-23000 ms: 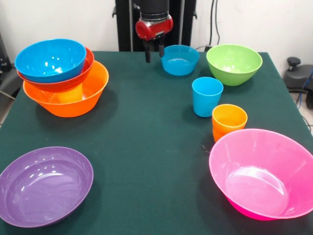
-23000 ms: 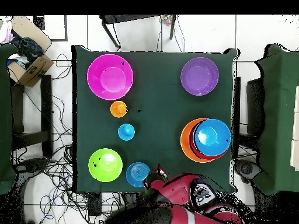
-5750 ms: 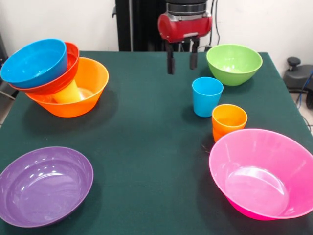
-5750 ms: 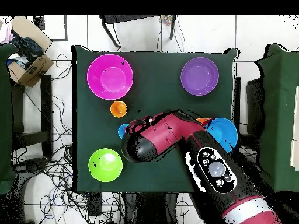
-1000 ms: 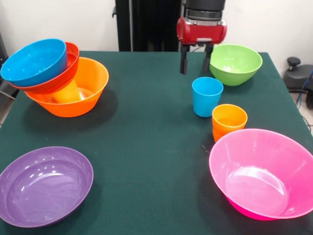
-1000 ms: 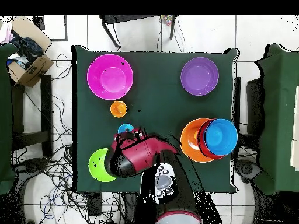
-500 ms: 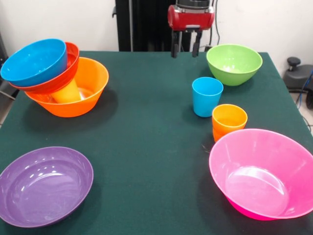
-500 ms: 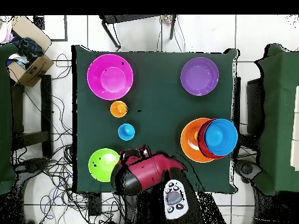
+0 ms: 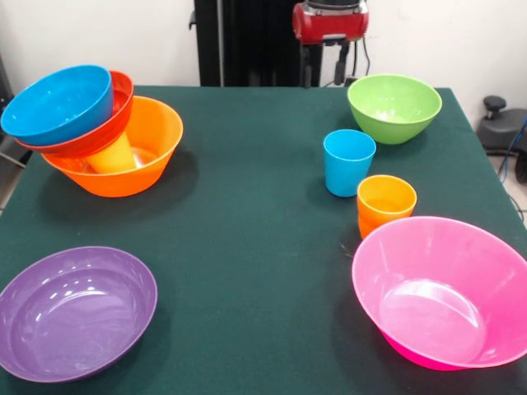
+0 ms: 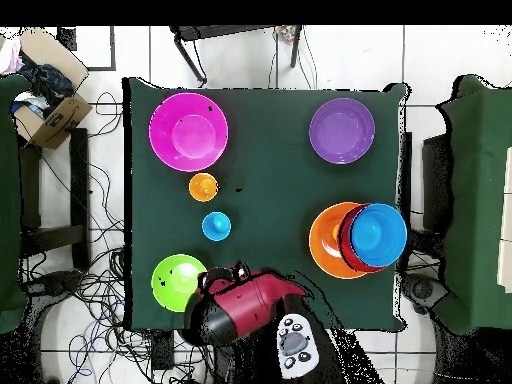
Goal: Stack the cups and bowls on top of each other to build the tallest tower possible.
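Observation:
My gripper (image 9: pixel 323 74) hangs open and empty above the table's far edge, left of the green bowl (image 9: pixel 394 107); overhead, the gripper (image 10: pixel 222 273) sits beside the green bowl (image 10: pixel 176 281). The tower stands at the left: an orange bowl (image 9: pixel 148 164) holds a yellow cup (image 9: pixel 115 156), with a red-orange bowl (image 9: pixel 123 103) and a blue bowl (image 9: pixel 62 103) tilted on top. A blue cup (image 9: pixel 348 162) and nested orange cups (image 9: pixel 385 204) stand upright at the right. The pink bowl (image 9: pixel 445 292) and purple bowl (image 9: pixel 74 311) sit near the front corners.
The dark green table (image 9: pixel 247 239) carries everything. In the overhead view a cardboard box (image 10: pixel 45 110) and loose cables (image 10: pixel 100 290) lie on the floor beside the table, and the red arm head (image 10: pixel 240 308) overhangs the table's edge.
The gripper has risen and shifted toward the green bowl at the table's far edge. The small blue bowl seen long ago near the green one has left that spot.

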Robot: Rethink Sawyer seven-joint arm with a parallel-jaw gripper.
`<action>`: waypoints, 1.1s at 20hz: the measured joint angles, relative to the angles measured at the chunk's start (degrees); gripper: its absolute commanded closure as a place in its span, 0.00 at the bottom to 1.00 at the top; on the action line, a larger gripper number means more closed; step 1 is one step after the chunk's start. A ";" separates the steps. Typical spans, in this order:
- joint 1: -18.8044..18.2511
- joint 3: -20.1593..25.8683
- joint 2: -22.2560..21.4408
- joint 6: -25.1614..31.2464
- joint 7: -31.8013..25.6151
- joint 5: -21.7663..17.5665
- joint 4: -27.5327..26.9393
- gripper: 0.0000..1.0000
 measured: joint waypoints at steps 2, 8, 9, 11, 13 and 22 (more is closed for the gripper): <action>0.54 0.26 -0.34 0.00 0.00 0.07 0.17 0.00; 3.47 0.29 -0.71 -0.02 0.00 0.70 0.17 0.00; 3.67 0.30 -0.70 -0.02 0.00 0.70 0.17 0.00; 4.80 0.28 -0.56 -0.24 0.00 0.69 0.17 0.00; 5.40 0.27 -0.30 -0.66 0.00 0.68 0.17 0.00; 7.73 -1.46 2.18 -4.70 0.00 0.69 0.14 0.00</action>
